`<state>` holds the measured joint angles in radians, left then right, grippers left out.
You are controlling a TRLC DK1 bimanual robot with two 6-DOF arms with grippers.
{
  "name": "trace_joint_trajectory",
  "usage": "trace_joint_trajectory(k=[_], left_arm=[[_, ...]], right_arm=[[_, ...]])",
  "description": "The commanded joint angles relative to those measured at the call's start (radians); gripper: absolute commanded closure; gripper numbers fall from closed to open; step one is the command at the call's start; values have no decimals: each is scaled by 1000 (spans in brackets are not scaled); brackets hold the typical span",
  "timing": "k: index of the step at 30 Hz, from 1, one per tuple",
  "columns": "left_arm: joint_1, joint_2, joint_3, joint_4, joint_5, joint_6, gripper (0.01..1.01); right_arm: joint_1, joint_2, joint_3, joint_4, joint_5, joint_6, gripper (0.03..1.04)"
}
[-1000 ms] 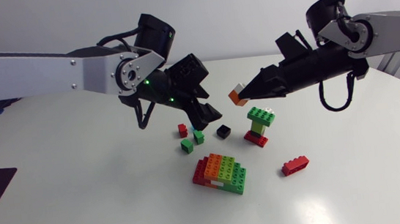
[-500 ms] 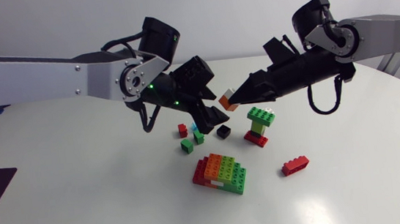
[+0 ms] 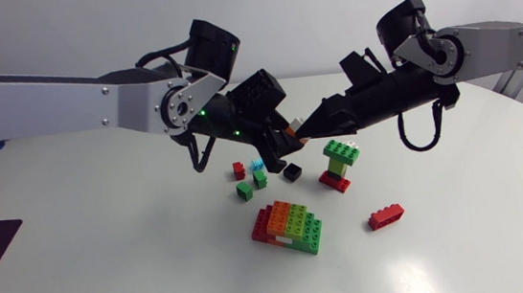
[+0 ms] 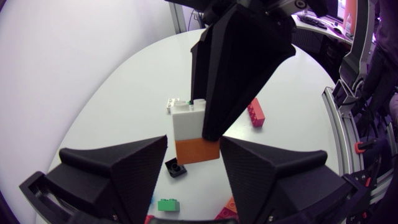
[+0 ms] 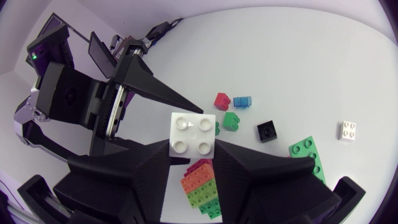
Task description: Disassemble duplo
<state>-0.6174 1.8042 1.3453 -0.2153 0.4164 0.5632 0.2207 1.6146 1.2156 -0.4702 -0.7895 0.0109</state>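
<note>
White-over-orange plastic duplo brick stack (image 4: 188, 134): clamped between fingers of right gripper (image 5: 193, 149), aloft over white table (image 3: 463, 242). Left gripper (image 4: 194, 143): fingers apart, flanking orange end of stack, narrow gap beside one finger.

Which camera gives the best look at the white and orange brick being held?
Left wrist view: the brick shows side on, white over orange. The right wrist view shows only its white studded top; the head view, just a white and orange sliver.
</note>
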Motion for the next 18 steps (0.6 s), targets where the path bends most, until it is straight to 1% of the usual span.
trace_joint_trajectory(k=[1,11,18], left_arm=[[-1,-17,-18,16,10,-16,667],[-24,-14,-32,19,10,7,682],[-24,-31,-60,19,10,30,685]], right_arm=[[11,7,1,5,-10,24,805],[0,-12,12,1,-10,27,805],[-18,-19,21,-12,-17,24,798]])
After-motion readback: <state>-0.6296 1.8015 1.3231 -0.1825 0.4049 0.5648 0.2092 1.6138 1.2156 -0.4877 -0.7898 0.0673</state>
